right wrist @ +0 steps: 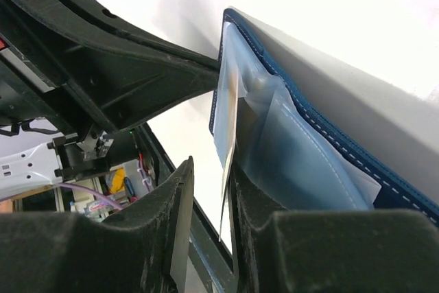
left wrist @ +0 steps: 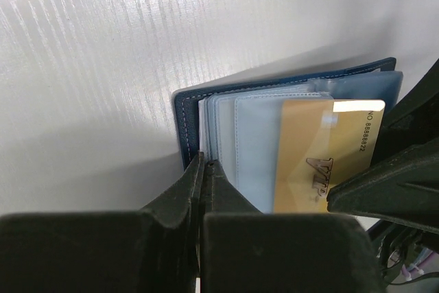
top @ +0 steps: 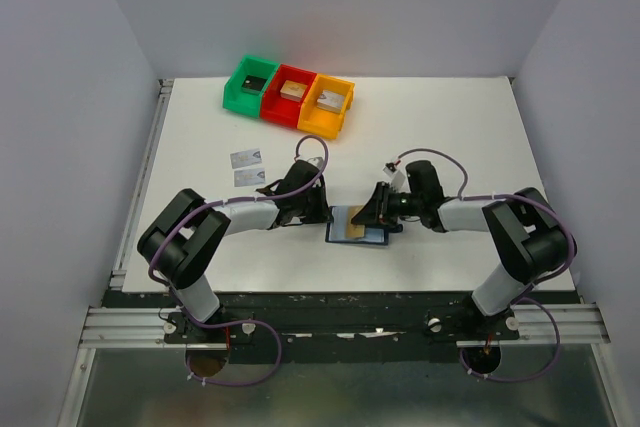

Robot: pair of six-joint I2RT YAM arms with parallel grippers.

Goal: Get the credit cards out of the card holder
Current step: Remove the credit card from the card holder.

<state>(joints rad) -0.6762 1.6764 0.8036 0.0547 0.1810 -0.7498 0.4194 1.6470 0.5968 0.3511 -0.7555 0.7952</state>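
Your left pincer (left wrist: 201, 166) is clenched, tips against the edge of the dark navy-blue booklet card holder (left wrist: 184, 114) lying open on the white desk (left wrist: 103, 66), while your right pincer (right wrist: 209, 197), jaws apart, straddles the thin tan-gold card (left wrist: 309, 149) printed "VIP" and "NO 8888…" sticking out of it.

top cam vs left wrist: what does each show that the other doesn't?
Only top: three bins at the far edge and two silver cards on the table. Only left wrist: the VIP print and number on the gold card, clear sleeves of the card holder, and the left gripper closed at its edge. Both: the blue holder open, gold card showing.
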